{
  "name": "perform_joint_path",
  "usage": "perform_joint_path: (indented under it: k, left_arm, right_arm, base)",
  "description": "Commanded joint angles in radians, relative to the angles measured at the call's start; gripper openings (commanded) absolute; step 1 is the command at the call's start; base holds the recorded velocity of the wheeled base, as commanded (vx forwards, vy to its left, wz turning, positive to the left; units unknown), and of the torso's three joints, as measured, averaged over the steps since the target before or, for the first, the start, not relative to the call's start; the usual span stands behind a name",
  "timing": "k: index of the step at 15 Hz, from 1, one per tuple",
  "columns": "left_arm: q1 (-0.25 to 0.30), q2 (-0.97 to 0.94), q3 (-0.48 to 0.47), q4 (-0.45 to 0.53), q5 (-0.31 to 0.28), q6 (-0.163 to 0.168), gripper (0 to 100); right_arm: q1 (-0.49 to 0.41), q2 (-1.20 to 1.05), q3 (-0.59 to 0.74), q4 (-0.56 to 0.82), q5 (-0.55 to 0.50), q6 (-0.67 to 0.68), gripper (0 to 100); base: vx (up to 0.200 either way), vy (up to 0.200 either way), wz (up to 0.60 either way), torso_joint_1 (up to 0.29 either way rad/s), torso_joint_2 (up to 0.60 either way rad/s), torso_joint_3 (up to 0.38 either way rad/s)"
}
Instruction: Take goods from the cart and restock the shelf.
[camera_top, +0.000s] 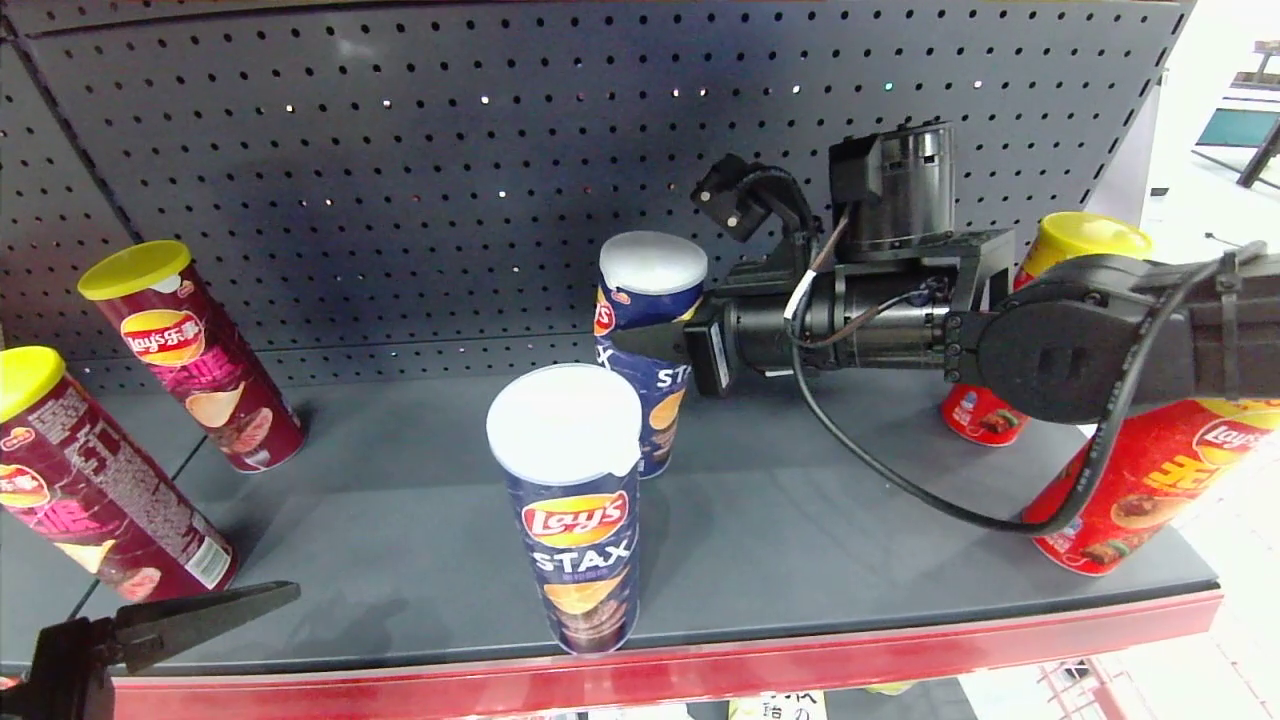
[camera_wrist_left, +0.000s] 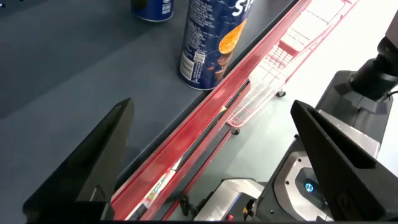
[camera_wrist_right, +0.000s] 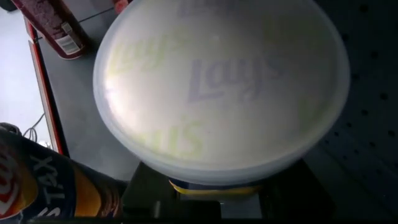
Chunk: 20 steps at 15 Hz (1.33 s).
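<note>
A blue chips can (camera_top: 648, 330) with a white lid stands at mid-shelf, near the pegboard. My right gripper (camera_top: 640, 342) comes in from the right and is shut on its upper body. In the right wrist view the can's white lid (camera_wrist_right: 217, 87) is very close to the camera. A second blue can (camera_top: 577, 510) stands free near the shelf's front edge, also seen as the blue can (camera_wrist_left: 211, 43) in the left wrist view. My left gripper (camera_top: 225, 612) hangs open and holds nothing at the shelf's front left edge, its fingers (camera_wrist_left: 99, 162) spread wide.
Two maroon cans with yellow lids (camera_top: 190, 350) (camera_top: 95, 480) lean at the shelf's left. Two red cans (camera_top: 1060, 300) (camera_top: 1150, 480) stand on the right, partly behind my right arm. The red shelf lip (camera_top: 700, 665) runs along the front. A red wire cart (camera_wrist_left: 292, 43) sits below.
</note>
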Motion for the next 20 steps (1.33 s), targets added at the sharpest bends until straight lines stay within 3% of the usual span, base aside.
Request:
perform_joint_path:
  k: [1, 2, 3, 9, 11, 13, 20]
  left_arm:
    - [0.000, -0.001, 0.001, -0.001, 0.000, 0.000, 100]
    - [0.000, 0.000, 0.001, -0.001, 0.000, 0.000, 100]
    - [0.000, 0.000, 0.001, 0.000, 0.000, 0.000, 100]
    - [0.000, 0.000, 0.003, 0.000, 0.004, 0.000, 100]
    - [0.000, 0.014, 0.003, 0.006, 0.070, -0.003, 100]
    - [0.000, 0.019, 0.004, 0.020, 0.080, -0.021, 100]
    - [0.000, 0.174, -0.020, 0.019, 0.166, -0.020, 100]
  right_arm:
    - [0.002, -0.003, 0.006, 0.000, 0.000, 0.000, 0]
    - [0.002, -0.006, 0.020, 0.000, 0.000, -0.002, 0]
    - [0.003, -0.009, 0.026, 0.000, 0.000, -0.002, 100]
    - [0.014, -0.076, 0.109, 0.000, -0.020, 0.006, 100]
    - [0.013, -0.174, 0.238, 0.000, -0.043, 0.009, 100]
    - [-0.013, -0.253, 0.342, -0.001, -0.051, 0.007, 100]
    - [-0.052, -0.601, 0.669, -0.041, -0.109, 0.007, 100]
  base:
    - [0.000, 0.000, 0.00, 0.000, 0.00, 0.000]
    - [0.000, 0.000, 0.00, 0.000, 0.00, 0.000]
    - [0.000, 0.000, 0.00, 0.000, 0.00, 0.000]
    - [0.000, 0.000, 0.00, 0.000, 0.00, 0.000]
    - [0.000, 0.000, 0.00, 0.000, 0.00, 0.000]
    - [0.000, 0.000, 0.00, 0.000, 0.00, 0.000]
    - [0.000, 0.000, 0.00, 0.000, 0.00, 0.000]
